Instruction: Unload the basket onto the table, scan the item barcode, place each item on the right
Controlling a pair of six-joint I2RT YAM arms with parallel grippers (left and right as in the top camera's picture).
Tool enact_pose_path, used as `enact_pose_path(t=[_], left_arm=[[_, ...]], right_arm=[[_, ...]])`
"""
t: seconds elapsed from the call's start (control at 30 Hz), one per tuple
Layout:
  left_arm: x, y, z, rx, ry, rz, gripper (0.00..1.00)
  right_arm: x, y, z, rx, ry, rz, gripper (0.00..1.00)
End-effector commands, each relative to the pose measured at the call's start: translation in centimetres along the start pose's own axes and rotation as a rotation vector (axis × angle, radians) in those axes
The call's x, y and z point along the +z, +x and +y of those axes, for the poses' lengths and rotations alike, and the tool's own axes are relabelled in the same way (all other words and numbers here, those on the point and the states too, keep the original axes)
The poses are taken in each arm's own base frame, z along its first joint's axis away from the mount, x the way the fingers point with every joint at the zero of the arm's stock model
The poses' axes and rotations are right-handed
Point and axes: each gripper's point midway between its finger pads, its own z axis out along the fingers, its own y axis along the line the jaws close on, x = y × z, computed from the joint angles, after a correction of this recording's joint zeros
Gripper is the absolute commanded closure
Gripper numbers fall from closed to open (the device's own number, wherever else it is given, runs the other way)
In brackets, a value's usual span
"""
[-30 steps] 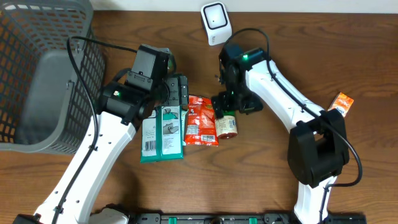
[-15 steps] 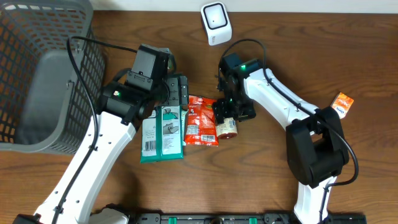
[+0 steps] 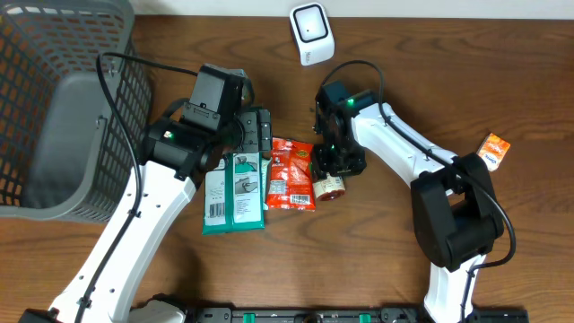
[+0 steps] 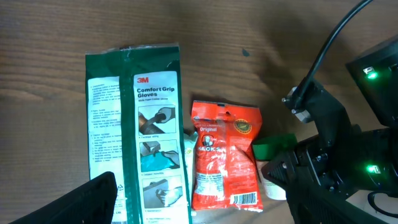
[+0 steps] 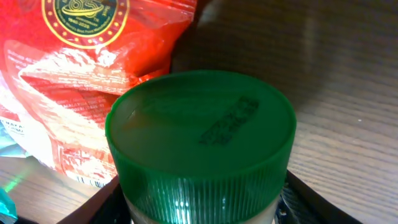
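Note:
A small jar with a green lid (image 5: 202,130) fills the right wrist view. My right gripper (image 5: 202,208) is shut on the jar, one finger (image 5: 93,208) tight against each side below the lid. From overhead the jar (image 3: 328,186) lies just right of a red snack bag (image 3: 290,175), under the right gripper (image 3: 330,169). The white scanner (image 3: 310,32) stands at the table's far edge. My left gripper (image 4: 199,210) hangs open above a green gloves pack (image 4: 152,124) and the red snack bag (image 4: 225,155), holding nothing. No barcode on the jar shows.
A grey mesh basket (image 3: 54,108) fills the left side of the table. A small orange packet (image 3: 492,148) lies at the right. The gloves pack (image 3: 235,193) lies left of the snack bag, partly under the left arm.
My right gripper has come down and leftward onto the jar and its jaws have narrowed around it. The left arm has not moved.

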Motion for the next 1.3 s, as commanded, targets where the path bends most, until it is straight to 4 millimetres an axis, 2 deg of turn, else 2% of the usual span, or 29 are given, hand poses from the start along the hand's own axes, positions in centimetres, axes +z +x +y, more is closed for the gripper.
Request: enact_pose_path(t=[0.0,0.1,0.2,0.3,0.37,0.4,0.47,0.5,0.53,0.6,0.73,0.83,1.03,1.2,1.27], left_arm=[[-0.3,-0.5,-0.3,0.01,0.01,-0.011,0.13],[-0.3,-0.5,-0.3,0.01,0.01,-0.011,0.13],[-0.3,-0.5,-0.3,0.01,0.01,-0.011,0.13],[-0.3,-0.5,-0.3,0.01,0.01,-0.011,0.13],[-0.3,-0.5,-0.3,0.01,0.01,-0.011,0.13],[-0.3,-0.5,-0.3,0.01,0.01,-0.011,0.13],[-0.3,-0.5,-0.3,0.01,0.01,-0.011,0.13],[-0.3,-0.5,-0.3,0.009,0.01,-0.011,0.12],[-0.3,-0.5,-0.3,0.01,0.01,-0.011,0.13],[-0.3,-0.5,-0.3,0.01,0.01,-0.011,0.13],[-0.3,-0.5,-0.3,0.01,0.01,-0.011,0.13],[-0.3,-0.5,-0.3,0.009,0.01,-0.011,0.12],[-0.3,-0.5,-0.3,0.01,0.01,-0.011,0.13],[-0.3,-0.5,-0.3,0.01,0.01,-0.011,0.13],[-0.3,-0.5,-0.3,0.01,0.01,-0.011,0.13]], right_arm=[[-3.2,-1.4,-0.5,-0.017,-0.011,-0.086,0.53],[-5.5,-2.5,-1.7,-0.027,-0.008,-0.153,0.53],[-7.1,-3.0,-3.9,0.0,0.062,-0.209,0.55],[-7.7,-3.2,-5.9,0.016,0.149,-0.226,0.54],[-7.6,-2.9,-6.3,0.02,0.174,-0.215,0.53],[-7.4,-2.7,-6.3,0.02,0.173,-0.206,0.49],[-7.0,-2.2,-5.9,0.016,0.163,-0.187,0.35],[-6.7,-2.0,-5.7,0.012,0.162,-0.178,0.19],[-6.6,-1.8,-5.6,0.012,0.156,-0.17,0.11],[-6.3,-1.2,-5.0,0.035,0.115,-0.144,0.02],[-5.7,-0.3,-2.3,0.021,-0.049,-0.097,0.01],[-5.4,0.1,-1.1,-0.005,-0.114,-0.079,0.01],[-4.2,0.5,-1.5,0.017,-0.114,-0.067,0.01],[-1.9,0.8,-1.8,0.09,-0.133,-0.065,0.01],[-1.2,0.8,-1.2,0.091,-0.171,-0.068,0.01]])
